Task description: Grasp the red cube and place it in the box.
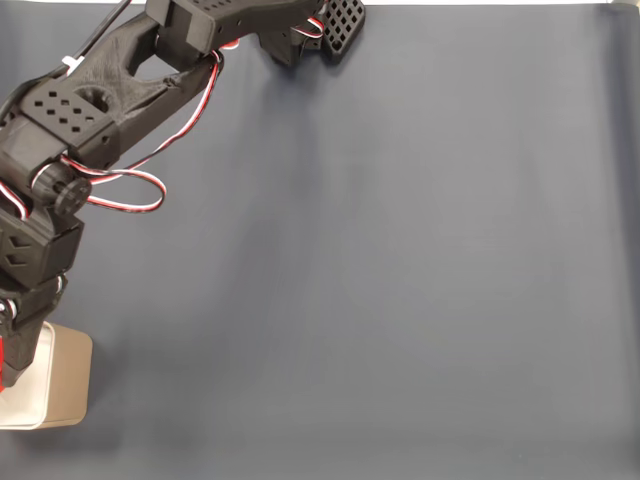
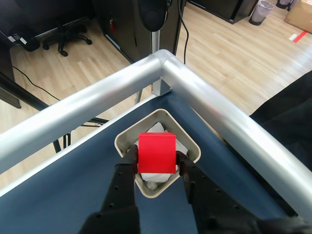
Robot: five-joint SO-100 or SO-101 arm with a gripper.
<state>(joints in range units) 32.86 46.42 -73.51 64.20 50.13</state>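
In the other view my gripper is shut on the red cube, one black finger on each side of it. The cube hangs right above the beige box, whose white inside shows around and below it. I cannot tell whether the cube touches the box's bottom. In the fixed view the box sits at the lower left on the dark blue cloth. The black arm comes down over its left part at the frame's edge.
A silver metal rail runs around the table's corner just beyond the box. The dark blue cloth stretches flat to the right of the box. Red and white cables loop off the arm.
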